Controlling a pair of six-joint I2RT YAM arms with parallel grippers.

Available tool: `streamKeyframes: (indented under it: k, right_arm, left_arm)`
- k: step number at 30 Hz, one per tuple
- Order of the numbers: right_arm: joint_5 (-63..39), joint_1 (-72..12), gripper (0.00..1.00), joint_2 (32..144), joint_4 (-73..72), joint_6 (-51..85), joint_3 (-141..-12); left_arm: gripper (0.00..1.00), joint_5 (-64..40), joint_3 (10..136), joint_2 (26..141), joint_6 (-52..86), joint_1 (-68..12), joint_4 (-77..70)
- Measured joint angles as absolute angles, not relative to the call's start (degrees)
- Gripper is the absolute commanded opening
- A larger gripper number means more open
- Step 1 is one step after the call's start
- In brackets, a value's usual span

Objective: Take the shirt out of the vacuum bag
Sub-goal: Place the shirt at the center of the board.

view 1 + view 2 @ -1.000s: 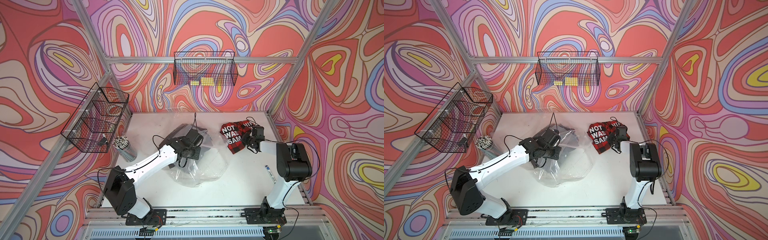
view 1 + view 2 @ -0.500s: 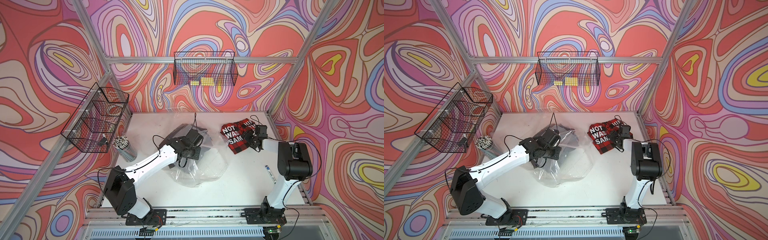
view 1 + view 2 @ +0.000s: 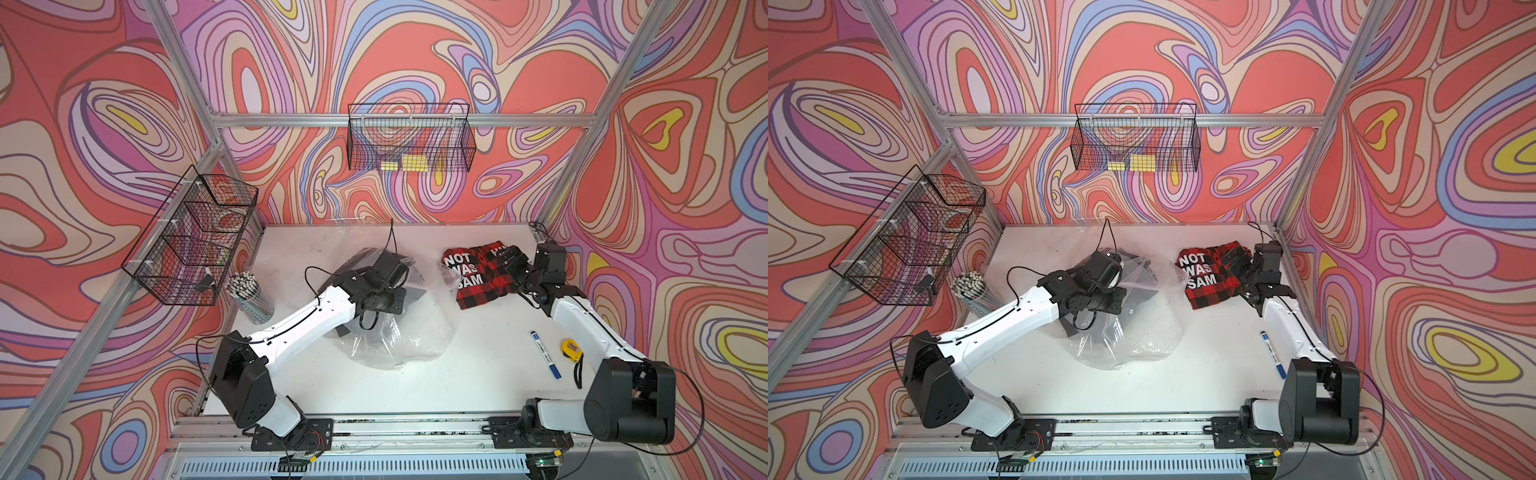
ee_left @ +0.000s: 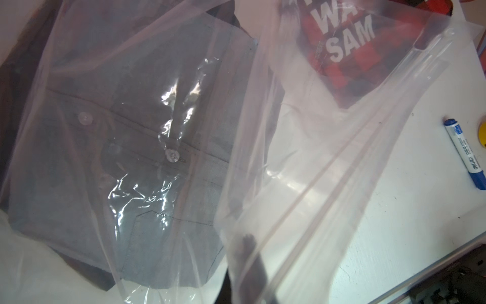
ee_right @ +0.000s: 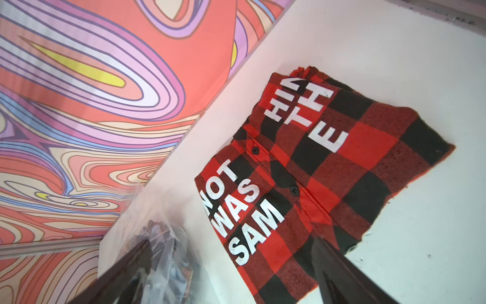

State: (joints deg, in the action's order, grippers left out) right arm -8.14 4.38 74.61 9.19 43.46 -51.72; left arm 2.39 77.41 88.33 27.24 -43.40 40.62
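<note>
A folded red-and-black plaid shirt (image 3: 478, 276) (image 3: 1208, 278) (image 5: 328, 171) with white lettering lies flat on the white table at the back right, outside the vacuum bag. My right gripper (image 3: 512, 266) (image 5: 232, 238) hovers well above it, open and holding nothing. The crinkly clear vacuum bag (image 3: 409, 332) (image 3: 1133, 328) (image 4: 315, 158) sits mid-table. A grey buttoned shirt (image 4: 131, 131) lies inside it. My left gripper (image 3: 409, 293) (image 4: 248, 244) is shut on the bag's zip-seal edge, its fingers blurred behind plastic.
A blue marker (image 3: 544, 353) (image 4: 465, 155) and a yellow tape measure (image 3: 569, 348) lie by the right arm. A cup of sticks (image 3: 249, 291) stands at the table's left edge. Wire baskets (image 3: 191, 237) (image 3: 409, 143) hang on the left and back walls.
The right gripper has opened and let go of the plaid shirt, drawing back slightly toward the right wall. The shirt now rests on the table. The left arm has not moved.
</note>
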Motion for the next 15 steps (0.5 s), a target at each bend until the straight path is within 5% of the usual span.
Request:
streamKeyframes:
  k: [7, 15]
  right_arm:
    - [-9.06, -0.1, 0.98, 62.85, 12.27, 46.87, -44.8]
    - [-6.92, -24.67, 0.98, 53.49, 6.68, 54.72, -33.58]
  left_arm:
    - [0.0, 0.56, 79.18, 89.03, 27.73, -43.38, 40.84]
    - [0.0, -0.01, 77.43, 83.88, 29.82, -43.38, 39.86]
